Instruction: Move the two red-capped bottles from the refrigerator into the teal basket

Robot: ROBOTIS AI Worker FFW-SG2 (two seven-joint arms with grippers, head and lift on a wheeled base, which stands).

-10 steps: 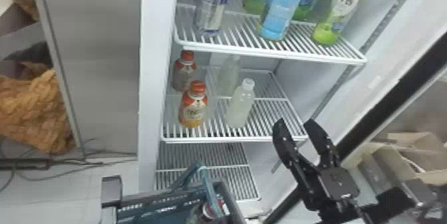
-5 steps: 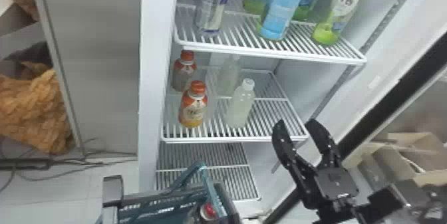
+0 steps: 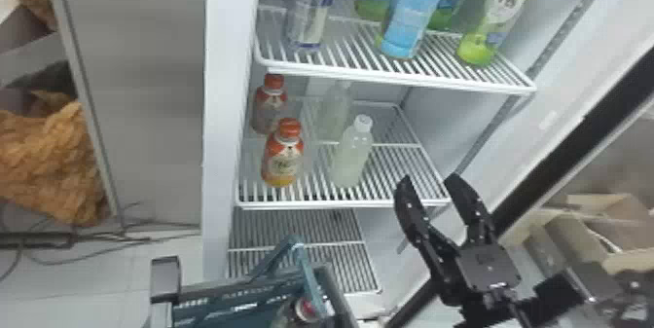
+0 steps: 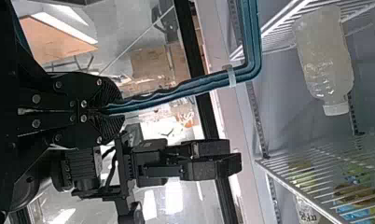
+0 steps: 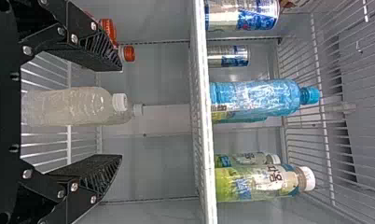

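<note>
Jaws open on the right gripper (image 3: 429,177); red-capped bottles (image 3: 288,146) wear labels (image 3: 283,166).

Teal basket (image 3: 214,296) of smooth plastic

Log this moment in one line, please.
Fridge shelf: two red-capped bottles | right gripper: open, empty | left gripper: shut on basket handle | basket: bottle inside

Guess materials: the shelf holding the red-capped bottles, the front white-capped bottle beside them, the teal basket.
Shelf: metal wire, probably white-coated; thin parallel rods, smooth finish.
Front white-capped bottle: likely clear, glossy plastic; see-through wall, glints. Glass not ruled out.
Teal basket: likely moulded plastic, satin; slotted wall, soft sheen.
</note>
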